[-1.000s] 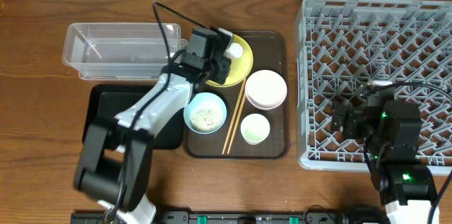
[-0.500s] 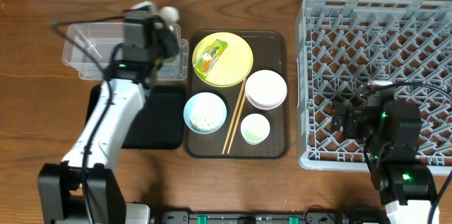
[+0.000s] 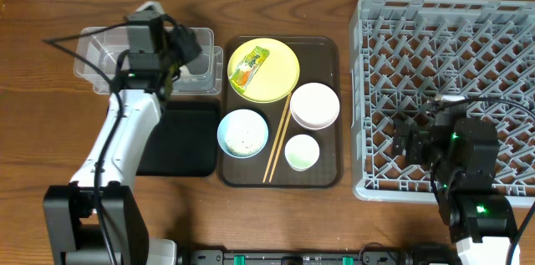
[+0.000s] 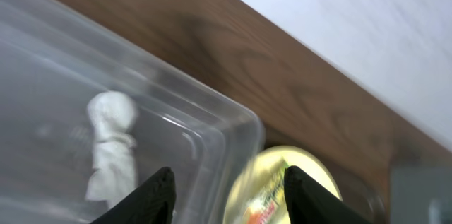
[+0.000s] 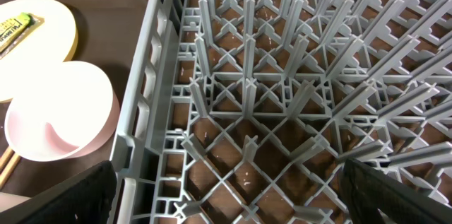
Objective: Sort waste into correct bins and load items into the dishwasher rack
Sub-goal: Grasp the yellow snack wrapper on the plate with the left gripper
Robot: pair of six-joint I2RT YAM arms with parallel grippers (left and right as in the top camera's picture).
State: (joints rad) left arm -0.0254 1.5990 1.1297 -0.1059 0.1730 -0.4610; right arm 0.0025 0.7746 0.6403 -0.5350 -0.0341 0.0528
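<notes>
My left gripper [image 3: 187,48] hovers over the right end of the clear tub [image 3: 99,58], open with nothing between its fingers [image 4: 159,197]. A crumpled white wad [image 4: 109,146] shows inside the tub [image 4: 212,121]. The yellow-green wrapper [image 3: 250,66] lies on the yellow plate [image 3: 266,71]. The white bowl [image 3: 314,104], the light blue bowl [image 3: 243,133] with rice scraps, the small white cup [image 3: 302,152] and the chopsticks [image 3: 277,141] sit on the brown tray. My right gripper [image 5: 226,206] hangs open and empty over the near left part of the grey rack [image 5: 148,111].
The brown serving tray [image 3: 330,52] lies between the tub and the rack [image 3: 451,7]. The shallow black tray [image 3: 180,140] sits just in front of the tub, under my left arm. A cable loops over the tub's left side.
My left arm swung from the yellow plate to above the clear tub carrying a white wad. Its jaws opened, and the wad now shows in the tub. The right arm stayed still.
</notes>
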